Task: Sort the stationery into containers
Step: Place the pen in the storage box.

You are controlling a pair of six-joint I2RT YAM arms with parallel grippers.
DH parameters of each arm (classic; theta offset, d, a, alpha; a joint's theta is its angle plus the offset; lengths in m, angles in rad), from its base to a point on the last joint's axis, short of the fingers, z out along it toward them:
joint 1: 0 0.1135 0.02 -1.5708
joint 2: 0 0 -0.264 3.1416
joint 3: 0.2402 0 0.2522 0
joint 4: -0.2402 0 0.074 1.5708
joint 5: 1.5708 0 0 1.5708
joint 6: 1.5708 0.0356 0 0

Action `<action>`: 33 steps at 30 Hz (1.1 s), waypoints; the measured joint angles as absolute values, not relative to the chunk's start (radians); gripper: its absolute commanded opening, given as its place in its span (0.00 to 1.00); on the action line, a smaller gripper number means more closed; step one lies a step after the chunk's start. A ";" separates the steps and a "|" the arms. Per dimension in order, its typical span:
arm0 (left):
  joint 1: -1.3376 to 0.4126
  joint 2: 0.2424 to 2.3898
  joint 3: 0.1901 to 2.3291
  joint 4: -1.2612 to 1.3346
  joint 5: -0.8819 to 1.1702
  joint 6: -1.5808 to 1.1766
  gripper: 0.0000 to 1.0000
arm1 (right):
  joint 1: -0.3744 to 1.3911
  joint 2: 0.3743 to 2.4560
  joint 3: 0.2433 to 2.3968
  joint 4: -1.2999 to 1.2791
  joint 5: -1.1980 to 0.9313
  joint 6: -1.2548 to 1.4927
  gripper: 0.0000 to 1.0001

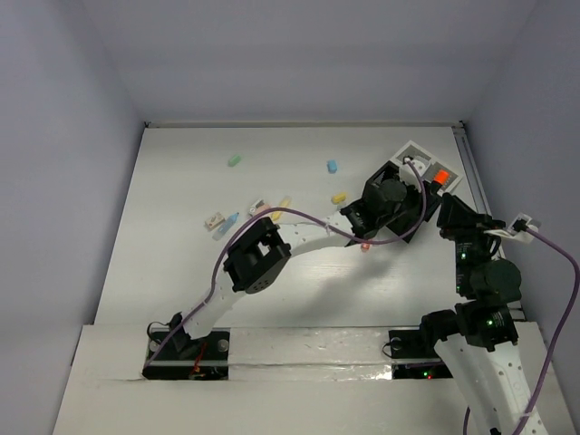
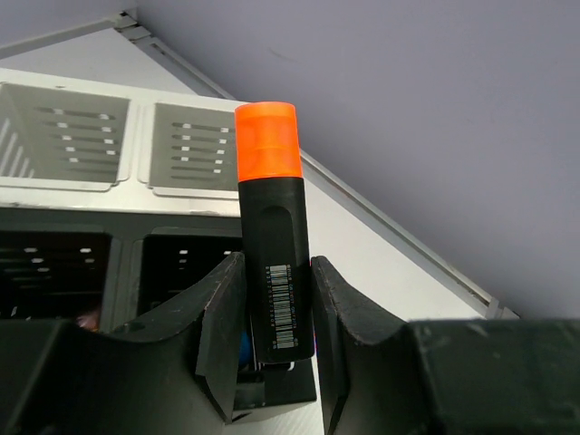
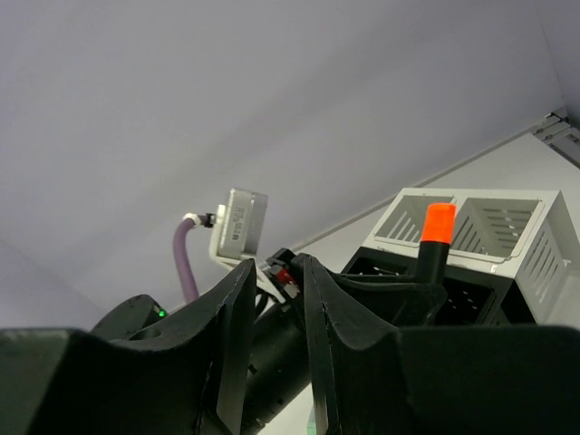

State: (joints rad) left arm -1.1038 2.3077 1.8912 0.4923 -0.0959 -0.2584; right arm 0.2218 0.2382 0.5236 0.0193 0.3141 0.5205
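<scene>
While the left claw (image 2: pixel 276 272) grips the black plastic marker pen with the orange cap (image 2: pixel 272 227) upright, cap toward twelve o'clock, the slotted black compartment box (image 2: pixel 122 272) lies just behind its base, toward eight o'clock.

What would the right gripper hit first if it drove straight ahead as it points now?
Probably the left arm's wrist, dead ahead of the right gripper; the black box lies beyond. Depth is unclear.

What I can't see
From above, my left arm (image 1: pixel 308 237) covers most of the black box (image 2: pixel 54 272); the orange marker (image 2: pixel 269 227) loses its base between the left jaws.
</scene>
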 measured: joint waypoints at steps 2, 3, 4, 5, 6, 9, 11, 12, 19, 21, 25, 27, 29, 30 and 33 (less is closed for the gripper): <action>-1.102 2.329 1.907 0.503 -0.084 -0.259 0.00 | 0.222 0.238 0.524 0.019 0.314 0.521 0.34; -1.100 2.338 1.909 0.506 -0.081 -0.259 0.00 | 0.222 0.238 0.524 0.019 0.314 0.521 0.34; -1.098 2.345 1.910 0.509 -0.078 -0.259 0.00 | 0.222 0.238 0.524 0.019 0.313 0.521 0.34; -1.097 2.352 1.910 0.509 -0.077 -0.259 0.00 | 0.222 0.238 0.524 0.019 0.313 0.521 0.34; -1.095 2.358 1.910 0.513 -0.075 -0.259 0.00 | 0.222 0.238 0.524 0.019 0.311 0.521 0.34; -1.085 2.379 1.914 0.523 -0.070 -0.256 0.00 | 0.222 0.242 0.524 0.019 0.305 0.521 0.34; -1.082 2.392 1.916 0.533 -0.067 -0.254 0.00 | 0.222 0.247 0.524 0.019 0.301 0.521 0.34; -1.077 2.397 1.916 0.535 -0.066 -0.253 0.00 | 0.222 0.247 0.524 0.019 0.298 0.521 0.34; -1.058 2.408 1.918 0.554 -0.055 -0.252 0.00 | 0.222 0.254 0.524 0.020 0.287 0.521 0.34; -1.056 2.408 1.918 0.565 -0.052 -0.252 0.01 | 0.222 0.261 0.523 0.020 0.286 0.521 0.34; -1.052 2.408 1.918 0.583 -0.049 -0.252 0.12 | 0.222 0.272 0.522 0.020 0.280 0.521 0.34; -1.052 2.408 1.917 0.589 -0.046 -0.252 0.16 | 0.222 0.274 0.521 0.021 0.280 0.521 0.34; -1.052 2.408 1.911 0.602 -0.041 -0.252 0.21 | 0.222 0.276 0.521 0.022 0.280 0.521 0.34; -1.052 2.408 1.907 0.606 -0.039 -0.252 0.22 | 0.222 0.276 0.521 0.022 0.280 0.521 0.34; -1.052 2.408 1.894 0.610 -0.034 -0.252 0.26 | 0.222 0.278 0.521 0.022 0.280 0.521 0.34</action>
State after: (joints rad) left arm -1.0519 2.4081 1.8942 0.6098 -0.0341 -0.2516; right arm 0.2218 0.2775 0.5205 0.0223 0.2802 0.5209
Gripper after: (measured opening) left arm 0.278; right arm 0.338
